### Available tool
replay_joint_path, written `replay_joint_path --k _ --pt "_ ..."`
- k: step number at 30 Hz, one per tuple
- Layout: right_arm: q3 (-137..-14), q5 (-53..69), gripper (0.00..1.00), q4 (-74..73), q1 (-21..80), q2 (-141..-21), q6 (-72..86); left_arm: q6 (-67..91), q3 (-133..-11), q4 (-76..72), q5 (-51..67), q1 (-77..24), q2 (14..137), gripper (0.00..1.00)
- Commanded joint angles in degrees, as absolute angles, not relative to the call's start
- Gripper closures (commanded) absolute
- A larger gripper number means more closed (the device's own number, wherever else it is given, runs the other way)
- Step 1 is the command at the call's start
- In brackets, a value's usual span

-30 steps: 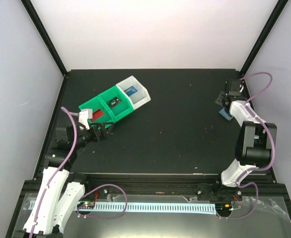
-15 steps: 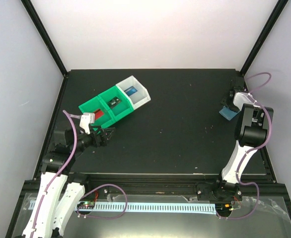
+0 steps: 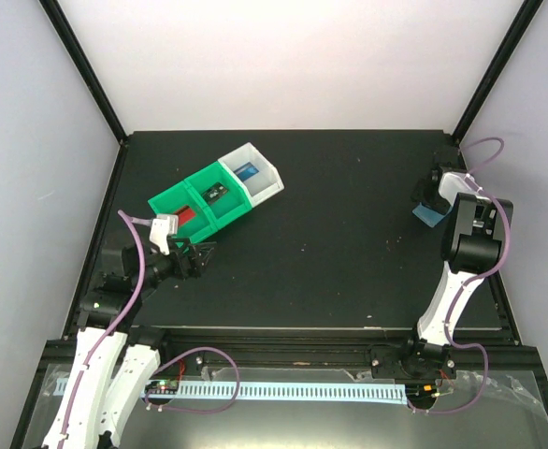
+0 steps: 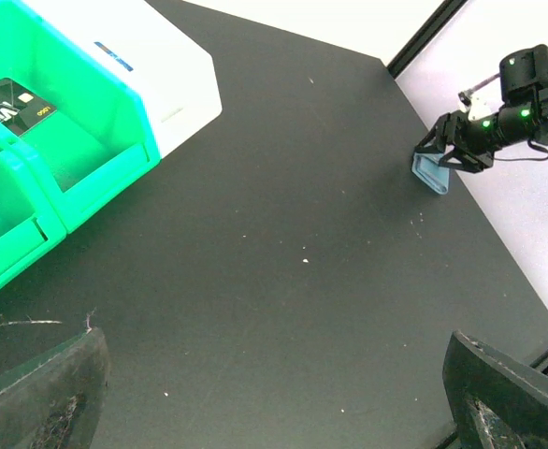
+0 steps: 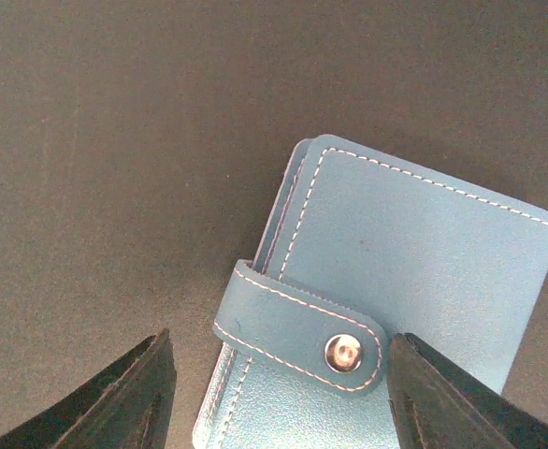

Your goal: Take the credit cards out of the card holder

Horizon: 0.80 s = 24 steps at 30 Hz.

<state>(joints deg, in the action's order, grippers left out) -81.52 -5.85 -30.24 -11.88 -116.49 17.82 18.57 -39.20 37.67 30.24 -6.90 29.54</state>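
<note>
The card holder (image 5: 414, 271) is pale blue, folded shut, with a strap and metal snap (image 5: 346, 353) across it. It lies on the black table at the far right (image 3: 428, 215) and also shows small in the left wrist view. My right gripper (image 5: 283, 398) hangs open just over it, a finger on each side of the strap and the left finger apart from it. Credit cards lie in the bins: red (image 3: 186, 217), black (image 3: 216, 192) (image 4: 17, 101) and blue (image 3: 248, 172). My left gripper (image 3: 192, 254) stands open and holds nothing, near the green bin.
A row of joined bins, green (image 3: 199, 201) and white (image 3: 260, 182), sits at the back left of the table. The table's right edge and the frame post (image 3: 494, 65) run close behind the card holder. Bare black table (image 3: 330, 253) lies between the two arms.
The right arm has folded in and swung its wrist over the card holder, which has hardly moved. The left gripper has drawn back a little from the green bin.
</note>
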Motion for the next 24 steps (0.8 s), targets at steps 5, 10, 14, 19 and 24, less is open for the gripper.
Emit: replay_joint_path --k 5,10,14,19,24 --pt "-81.8 -3.4 0.37 -33.7 -8.6 -117.0 15.7 17.5 -39.4 37.3 29.4 -7.3 29.0 0.01" --pt "-81.7 -4.9 0.37 -35.1 -4.4 -116.8 14.7 17.5 -39.4 37.4 28.9 -7.3 29.1 0.01" --pt "-79.9 -5.5 0.37 -35.0 -0.5 -115.9 14.1 17.4 -39.3 37.5 28.7 -7.4 29.2 0.01" --pt "-78.4 -5.8 0.37 -36.1 5.2 -115.6 13.1 17.3 -39.4 37.5 28.4 -7.3 29.1 0.01" --pt "-76.1 -6.5 0.35 -37.1 9.2 -112.7 11.1 17.3 -39.4 37.7 28.3 -7.4 29.0 0.01"
